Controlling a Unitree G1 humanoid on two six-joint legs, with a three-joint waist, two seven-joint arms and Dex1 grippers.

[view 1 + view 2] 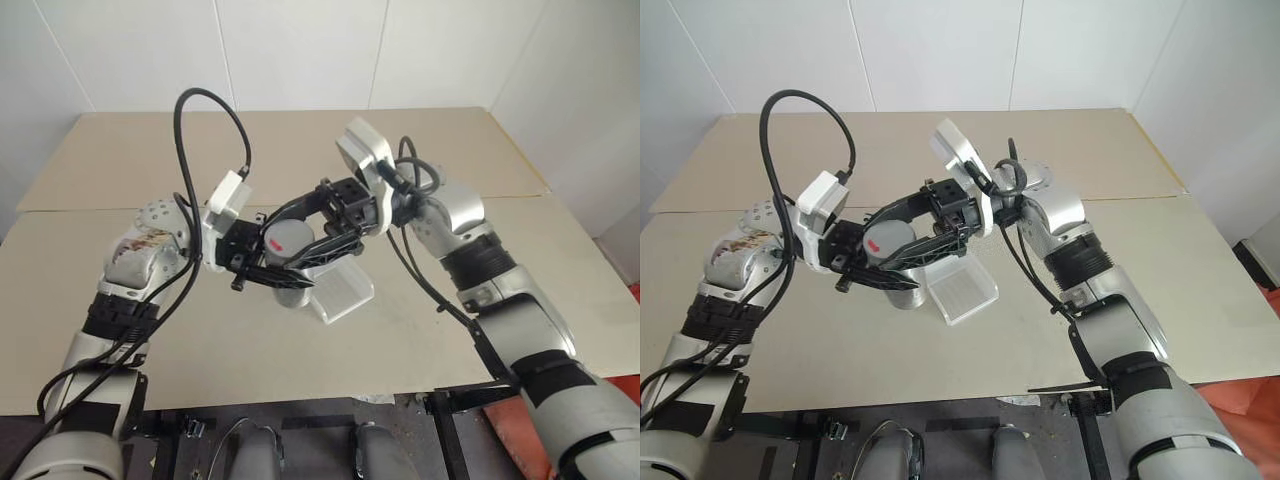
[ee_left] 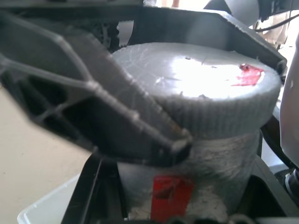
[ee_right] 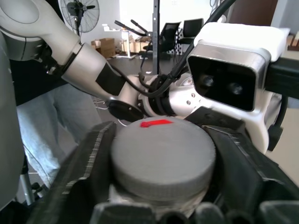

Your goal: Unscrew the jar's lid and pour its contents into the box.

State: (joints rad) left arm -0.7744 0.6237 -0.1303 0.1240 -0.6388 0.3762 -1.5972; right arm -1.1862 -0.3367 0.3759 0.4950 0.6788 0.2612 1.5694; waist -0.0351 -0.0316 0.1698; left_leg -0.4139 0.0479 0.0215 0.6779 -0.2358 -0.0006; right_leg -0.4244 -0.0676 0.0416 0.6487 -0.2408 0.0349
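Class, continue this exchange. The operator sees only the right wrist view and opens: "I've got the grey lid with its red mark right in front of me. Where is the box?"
Observer: The box sits on the table, right beside the jar, on the robot's right of it.
Operator: What is holding the jar?
Observer: The left gripper is shut on its body, below the lid.
Operator: Any marking on the side?
Observer: A red stripe faces the left wrist camera.
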